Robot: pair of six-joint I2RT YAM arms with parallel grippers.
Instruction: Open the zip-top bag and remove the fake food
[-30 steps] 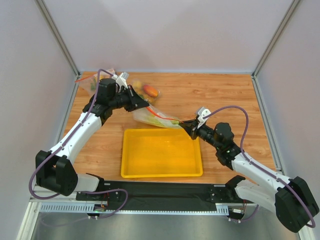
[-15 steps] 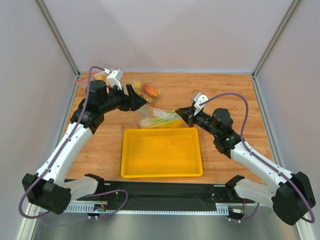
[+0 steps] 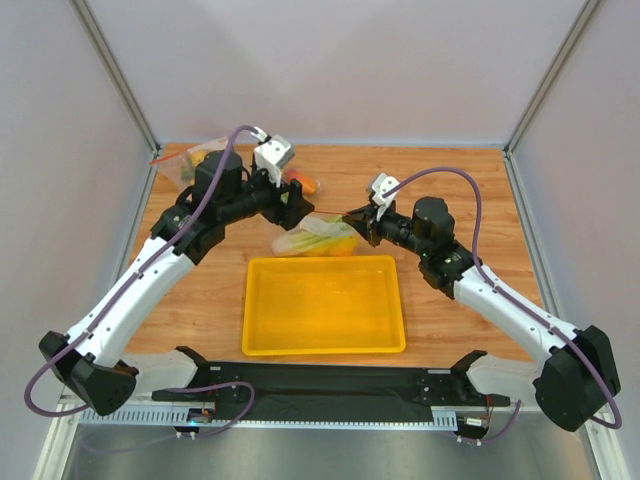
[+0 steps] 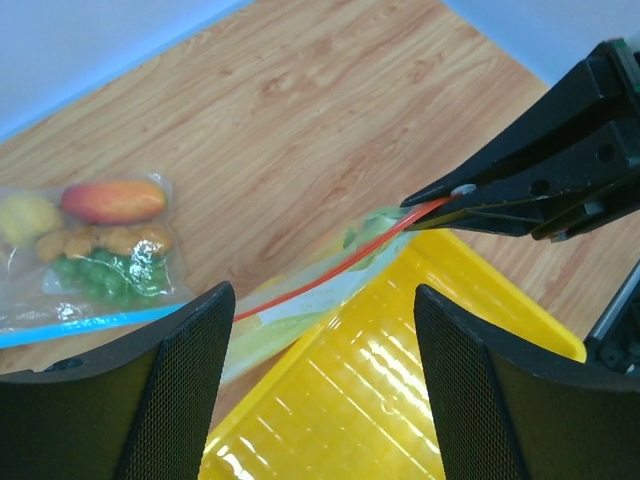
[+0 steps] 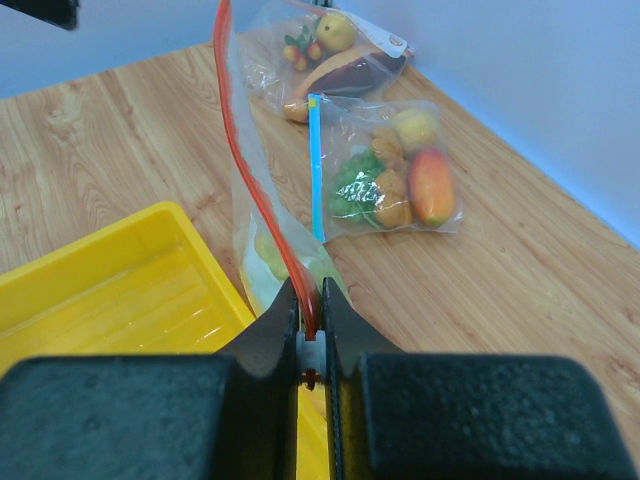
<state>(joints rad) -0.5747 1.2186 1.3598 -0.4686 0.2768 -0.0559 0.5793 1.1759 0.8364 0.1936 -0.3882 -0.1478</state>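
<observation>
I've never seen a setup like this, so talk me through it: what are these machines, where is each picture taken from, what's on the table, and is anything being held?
It's two robot arms, left and right, bolted to a wooden table. One picture looks down from above and behind them; the other two come from a camera on each wrist, showing that arm's own black fingers. The right gripper is shut on the mouth of a clear zip-top bag with fake food inside, holding it up at the far edge of a yellow tray. The left gripper is open, holding nothing. A blue-zipped bag and another bag of toy food lie further back.
</observation>
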